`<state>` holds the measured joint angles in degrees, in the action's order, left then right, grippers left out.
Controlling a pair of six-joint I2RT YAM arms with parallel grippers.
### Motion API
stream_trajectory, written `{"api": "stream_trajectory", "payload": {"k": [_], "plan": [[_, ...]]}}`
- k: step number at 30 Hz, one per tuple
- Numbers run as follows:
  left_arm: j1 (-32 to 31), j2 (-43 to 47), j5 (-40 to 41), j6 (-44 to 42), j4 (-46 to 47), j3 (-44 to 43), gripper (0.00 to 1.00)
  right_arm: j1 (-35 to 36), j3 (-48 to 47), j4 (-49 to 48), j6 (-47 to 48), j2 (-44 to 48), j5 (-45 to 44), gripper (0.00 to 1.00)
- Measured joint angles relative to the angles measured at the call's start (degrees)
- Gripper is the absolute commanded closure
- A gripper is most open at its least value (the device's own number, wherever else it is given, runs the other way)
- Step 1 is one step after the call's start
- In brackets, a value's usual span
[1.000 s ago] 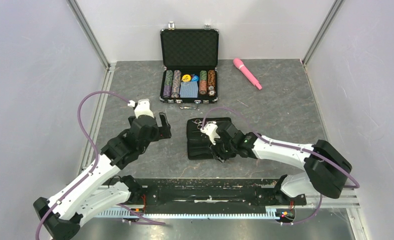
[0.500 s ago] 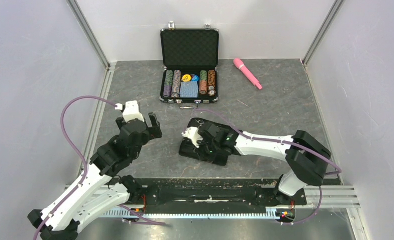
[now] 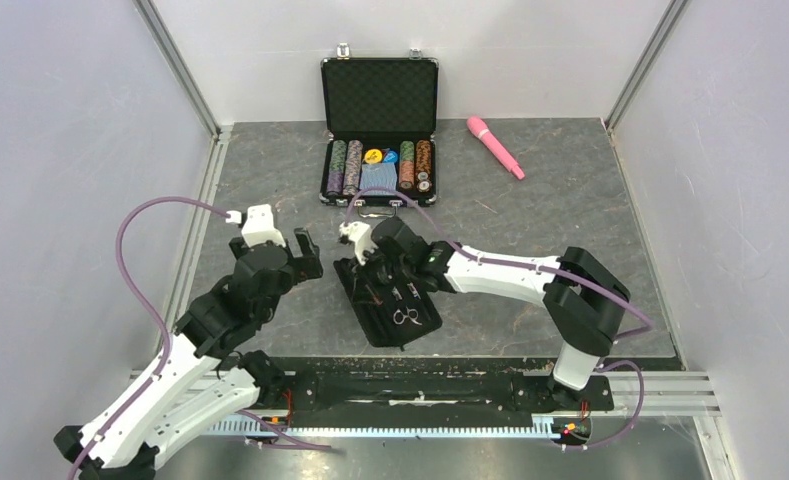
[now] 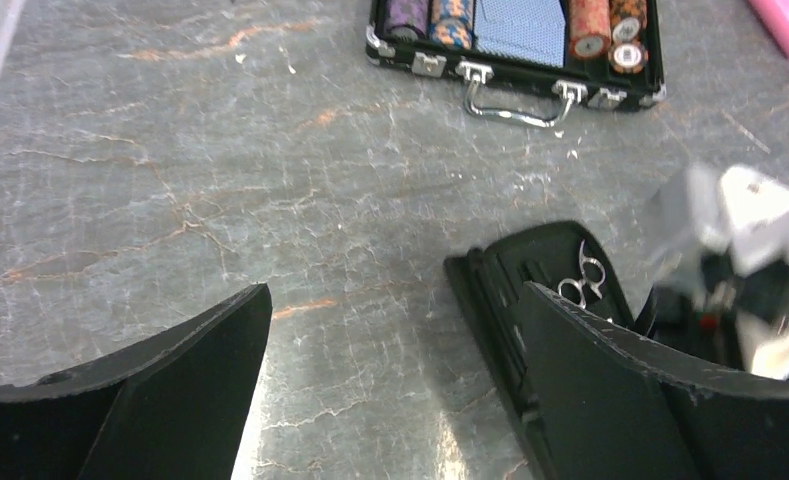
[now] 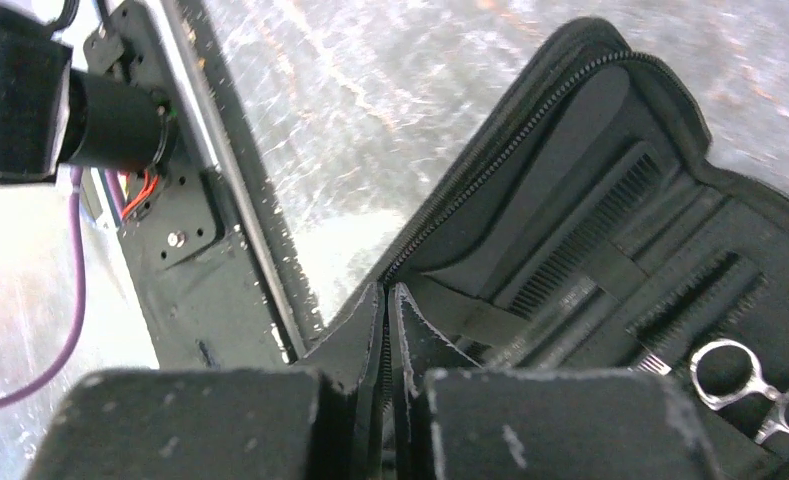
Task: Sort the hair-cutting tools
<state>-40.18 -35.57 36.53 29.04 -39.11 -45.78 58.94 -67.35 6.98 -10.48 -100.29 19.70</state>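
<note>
Shows the black fabric pouch unzipped and open on the table. Shows the right gripper pinched tight on the pouch's far flap, fingers meeting on the fabric beside the zip. Shows the left gripper spread wide and holding nothing, hanging just left of the pouch and apart from it.

Places the scissors inside the pouch, toward its near end. Places the two combs in slots alongside them in the same pouch.

Reads as an early stage: opening the pouch counts as done, no tool has been lifted out, and all three pieces remain to be sorted. Gives no visible sign of where sorted tools should go.

Loses the combs against the black lining in the overhead view, separating them only in the right wrist view. Cuts off one scissor ring at that view's edge. Blurs the right gripper in the left wrist view. Cannot make out the scissor blades anywhere.
</note>
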Motion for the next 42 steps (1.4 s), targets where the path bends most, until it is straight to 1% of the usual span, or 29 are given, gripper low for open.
{"api": "stream_trajectory", "payload": {"k": [3,7,11,15,22,26,30,35,39,42], "plan": [[0.1,-2.1,-2.6,0.0,0.0,0.2,0.0,-4.3,3.1,-3.5,-3.1,1.0,1.4,1.0],[0.2,-7.2,-7.4,0.0,0.3,0.2,0.0,-10.0,9.6,-9.6,-6.3,4.2,4.4,1.0],[0.3,-12.2,-13.0,0.0,0.9,0.2,0.0,-14.2,16.7,-16.6,-9.1,7.8,7.5,1.0],[0.3,-15.3,-17.6,0.0,2.3,0.2,0.01,-16.7,21.9,-22.0,-11.3,10.3,9.8,1.0],[0.2,-20.2,-25.5,0.9,6.5,0.2,0.05,-20.6,29.4,-27.6,-13.4,14.6,10.0,1.0],[0.2,-24.5,-30.1,2.6,10.6,0.2,0.08,-22.9,33.2,-29.3,-13.6,16.2,9.9,0.97],[-0.6,-30.9,-34.1,4.1,14.8,0.2,0.18,-24.1,36.0,-30.9,-13.5,16.9,9.0,0.94],[-3.1,-40.0,-37.1,6.0,19.3,0.2,0.3,-24.9,38.5,-30.3,-12.9,18.1,5.9,0.91],[-4.5,-45.0,-38.5,6.6,22.2,0.2,0.32,-24.8,39.2,-26.1,-12.0,20.0,3.2,0.84],[-5.2,-48.3,-40.1,7.4,24.9,0.2,0.34,-24.6,39.4,-22.5,-11.5,23.6,0.4,0.76]]}}
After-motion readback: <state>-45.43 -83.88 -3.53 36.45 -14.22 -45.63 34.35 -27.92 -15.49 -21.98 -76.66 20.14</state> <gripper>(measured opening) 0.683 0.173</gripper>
